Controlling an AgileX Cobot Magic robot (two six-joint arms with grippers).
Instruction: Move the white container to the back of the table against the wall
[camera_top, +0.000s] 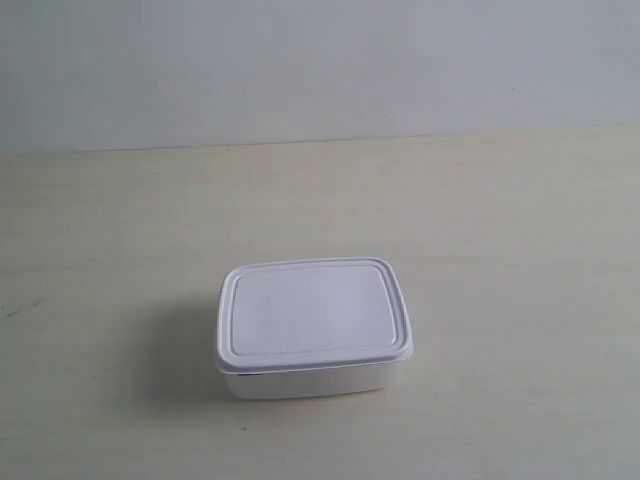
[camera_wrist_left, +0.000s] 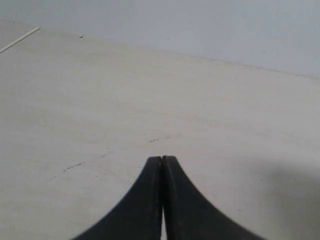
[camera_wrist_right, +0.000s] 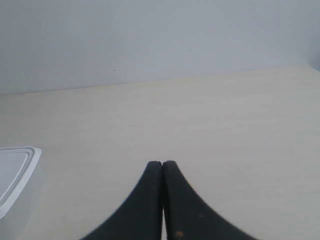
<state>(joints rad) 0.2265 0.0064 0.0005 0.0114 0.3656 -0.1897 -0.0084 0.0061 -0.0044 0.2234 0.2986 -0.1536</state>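
The white container (camera_top: 312, 328) sits lid on toward the front middle of the pale beige table (camera_top: 520, 220), well short of the grey-white wall (camera_top: 320, 60). No arm shows in the exterior view. A corner of the container's lid (camera_wrist_right: 15, 172) also appears at the edge of the right wrist view, off to one side of my right gripper (camera_wrist_right: 162, 163), which is shut on nothing above bare table. In the left wrist view my left gripper (camera_wrist_left: 162, 158) is shut with nothing in it, and the container is out of that view.
The wall meets the table along a straight line (camera_top: 320, 140) behind the container. A few small dark specks and scratches (camera_wrist_left: 75, 165) mark the table. The table's side edge (camera_wrist_left: 20, 39) shows in the left wrist view.
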